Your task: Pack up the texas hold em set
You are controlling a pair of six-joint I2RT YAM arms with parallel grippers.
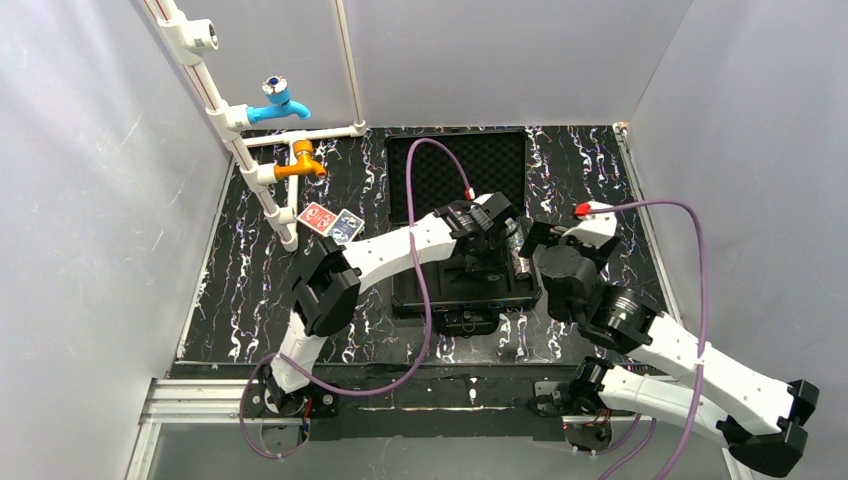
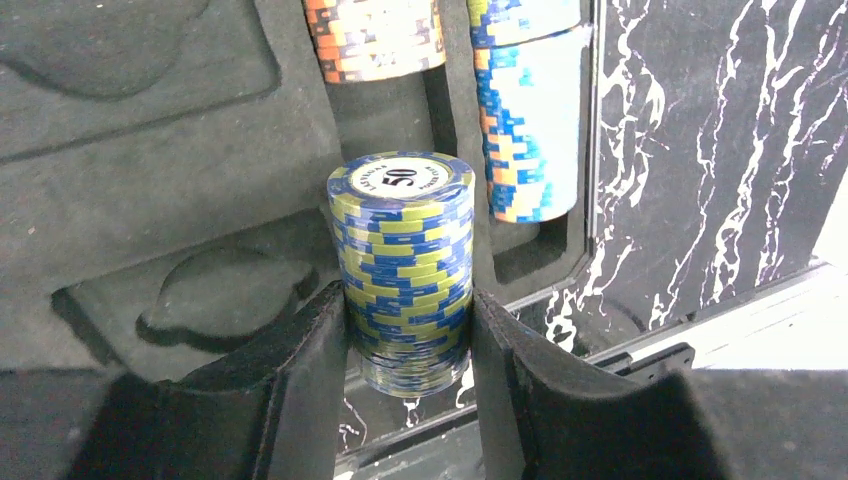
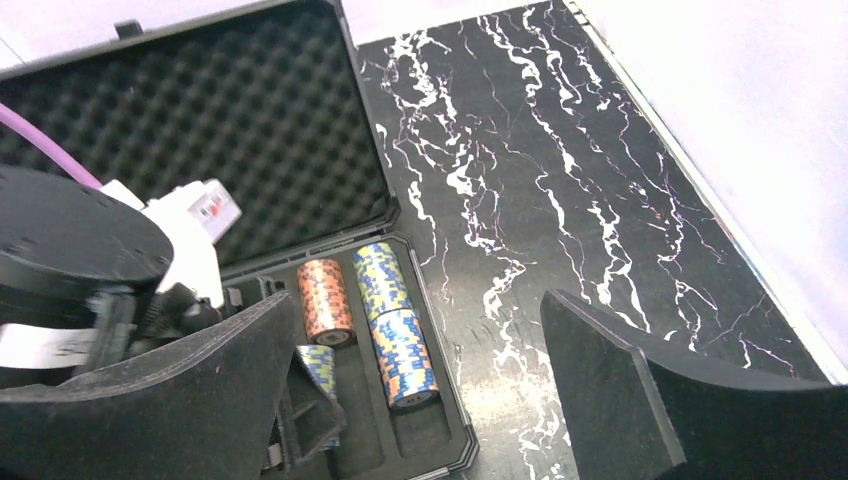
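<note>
black marbled table [image 1: 580, 180], white walls on three sides. open black briefcase [image 1: 412, 296] sits centre frame in the overhead view, its foam lid [image 3: 200, 130] lying toward the top. left gripper [image 2: 408, 312] clamps a blue-green chip roll [image 2: 405, 250] marked 50, upright near the edge of the slotted tray [image 2: 150, 200]. other rolls [image 3: 325, 298] lie in the tray's right-hand slots. right gripper [image 3: 418, 310] hangs spread wide, holding nothing, just right of the briefcase. red deck [image 1: 316, 217] and blue deck [image 1: 346, 226] lie on the table, centre left.

Chip roll [image 2: 405, 270] blue, olive stripes; briefcase [image 3: 200, 130] black; table [image 3: 560, 150] black, white veins; red deck [image 1: 316, 217]; blue deck [image 1: 347, 226].
</note>
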